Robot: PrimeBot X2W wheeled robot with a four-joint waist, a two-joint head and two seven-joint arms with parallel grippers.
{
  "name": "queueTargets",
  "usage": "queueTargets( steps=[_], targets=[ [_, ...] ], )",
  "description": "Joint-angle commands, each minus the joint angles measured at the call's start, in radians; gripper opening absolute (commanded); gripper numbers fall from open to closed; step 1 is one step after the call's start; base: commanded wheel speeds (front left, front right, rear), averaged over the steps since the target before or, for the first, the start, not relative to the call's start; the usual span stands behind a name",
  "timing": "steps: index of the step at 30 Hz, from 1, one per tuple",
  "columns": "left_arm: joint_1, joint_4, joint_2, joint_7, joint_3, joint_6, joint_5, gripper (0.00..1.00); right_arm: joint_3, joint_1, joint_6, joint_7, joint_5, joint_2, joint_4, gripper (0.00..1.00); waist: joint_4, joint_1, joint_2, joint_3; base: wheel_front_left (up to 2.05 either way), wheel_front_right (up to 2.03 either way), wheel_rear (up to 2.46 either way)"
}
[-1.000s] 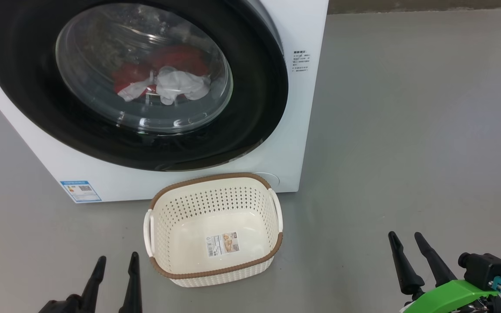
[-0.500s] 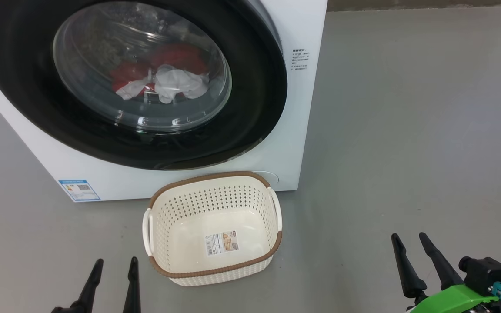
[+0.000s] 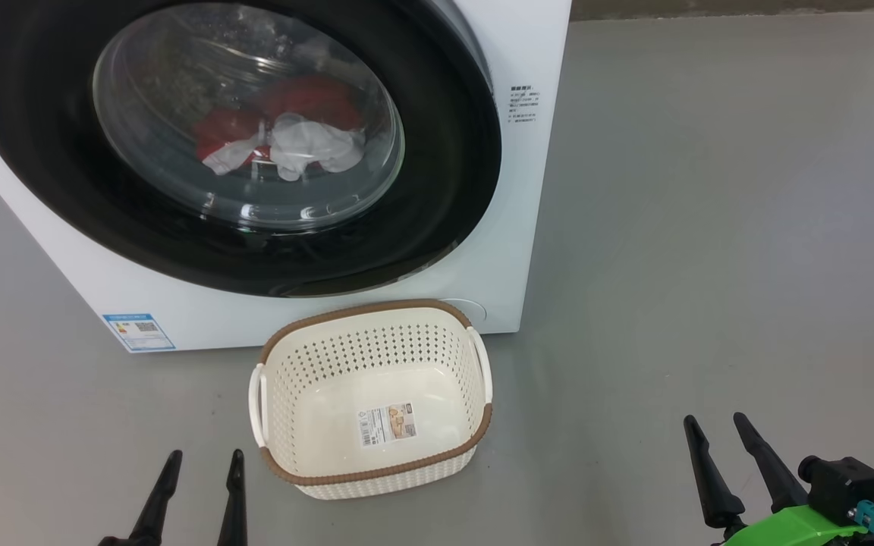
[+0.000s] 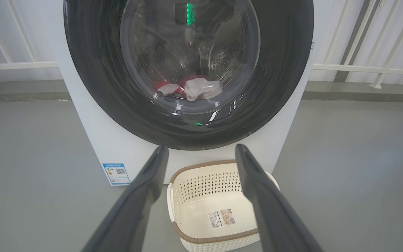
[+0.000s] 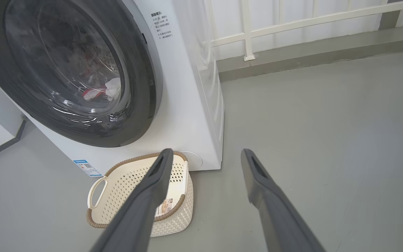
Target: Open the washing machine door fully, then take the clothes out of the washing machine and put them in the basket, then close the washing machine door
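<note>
I see the washing machine door (image 3: 444,152) shut on the washing machine (image 3: 536,227), with the red-and-white clothes (image 3: 293,140) heaped behind its glass. The empty cream basket (image 3: 376,312) sits against the machine's front, below the door. My left gripper (image 3: 205,453) and right gripper (image 3: 714,418) hang well back from the machine, spread wide, holding nothing. My worry is that the glossy rim gives a poor grip, and that the swinging door could clip the basket.
</note>
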Motion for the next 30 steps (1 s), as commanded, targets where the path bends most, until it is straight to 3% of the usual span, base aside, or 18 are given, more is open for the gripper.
queueTargets(
  steps=[1, 10, 11, 12, 13, 21, 30],
  targets=[
    [-0.013, -0.018, 0.011, -0.012, 0.032, -0.007, 0.005, 1.00, 0.019, -0.004, 0.000, -0.014, -0.018, -0.011, -0.023, 1.00, 0.001, 0.0000, -0.0001, -0.001, 0.00, 0.00, 0.00],
    [-0.011, -0.019, 0.011, -0.012, 0.026, -0.011, 0.004, 1.00, 0.023, -0.001, 0.000, -0.014, -0.002, -0.007, -0.027, 1.00, 0.005, 0.0000, -0.0001, -0.002, 0.00, 0.00, 0.00],
    [-0.012, -0.019, 0.011, -0.012, 0.026, -0.011, 0.004, 1.00, 0.026, -0.004, 0.000, -0.014, 0.009, -0.005, -0.026, 0.45, 0.006, 0.0000, -0.0001, -0.001, 0.00, 0.00, 0.00],
    [-0.012, -0.020, 0.011, -0.012, 0.025, -0.011, 0.004, 1.00, 0.030, -0.008, 0.000, -0.014, 0.022, -0.003, -0.027, 0.14, 0.006, 0.0000, -0.0001, 0.001, 0.00, 0.00, 0.00],
    [-0.014, -0.020, 0.011, -0.012, 0.025, -0.012, 0.003, 1.00, 0.035, -0.014, 0.000, -0.014, 0.038, -0.001, -0.028, 0.00, 0.007, 0.0000, -0.0001, 0.003, 0.00, 0.00, 0.00],
    [-0.035, -0.024, 0.011, -0.012, 0.009, -0.013, -0.001, 1.00, 0.084, -0.123, 0.000, -0.014, 0.157, 0.001, -0.046, 0.00, 0.014, 0.0000, -0.0001, 0.034, 0.00, 0.00, 0.00],
    [-0.094, -0.026, 0.011, -0.012, -0.039, -0.007, -0.029, 1.00, 0.106, -0.344, 0.000, -0.014, 0.371, -0.021, -0.064, 0.00, 0.068, 0.0000, -0.0001, 0.125, 0.00, 0.00, 0.00]
  ],
)
